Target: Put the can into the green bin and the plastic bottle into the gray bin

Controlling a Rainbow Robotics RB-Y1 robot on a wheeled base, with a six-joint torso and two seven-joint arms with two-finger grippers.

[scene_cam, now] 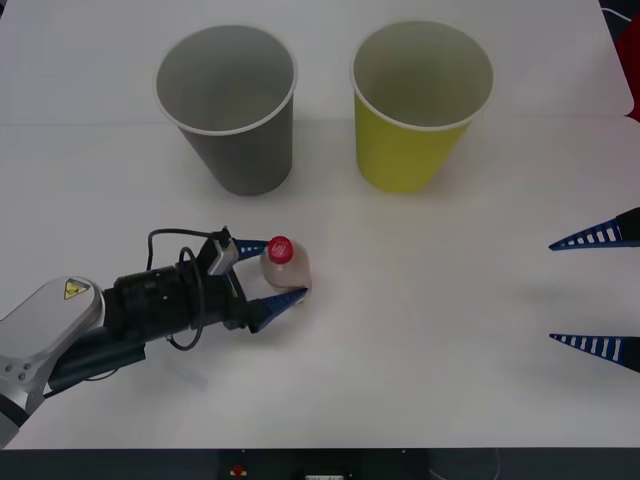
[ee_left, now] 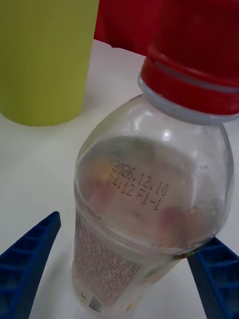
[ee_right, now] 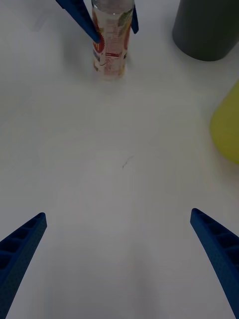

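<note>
My worktop [scene_cam: 420, 330] is big and white. At its far side two big bins stand upright, near each other but not touching. The gray bin [scene_cam: 228, 105] is on my left and the green bin [scene_cam: 420, 105] is on my right. Both look empty from here. I see no can anywhere.

My left arm reaches low over the near left part of the worktop. My left tool [scene_cam: 277, 274] is around the plastic bottle [scene_cam: 285, 266]. The little bottle stands upright on the worktop, in front of the gray bin and well apart from it. It has a red cap and a clear body. One blue finger [ee_left: 30, 259] is on each side of it. In my left wrist view one finger looks like it touches the bottle, and the other has a small gap. So my left tool is partly closed around it, and I think it is not squeezing yet.

My right tool [scene_cam: 598, 290] waits at the right side, spread wide and holding nothing.

What could go wrong? The bottle is light and smooth. If one finger pushes first, it may tip over and roll. If I squeeze too softly, it may slip when I lift. If I carry it low, it may bump the gray bin's rim.
</note>
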